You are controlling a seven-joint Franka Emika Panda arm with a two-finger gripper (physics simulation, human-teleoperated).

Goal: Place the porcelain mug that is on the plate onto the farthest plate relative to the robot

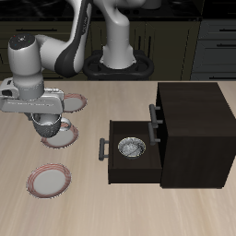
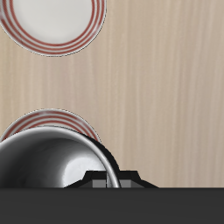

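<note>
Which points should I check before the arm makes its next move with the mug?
1. Grip: the gripper seems closed on the porcelain mug: ok.
2. Mug above the farthest plate: not ok; it hangs over the other pink-rimmed plate.
3. Farthest plate free of objects: ok.
4. Gap between mug bottom and the plate below: cannot tell.
5. Open drawer out of the path: ok.
</note>
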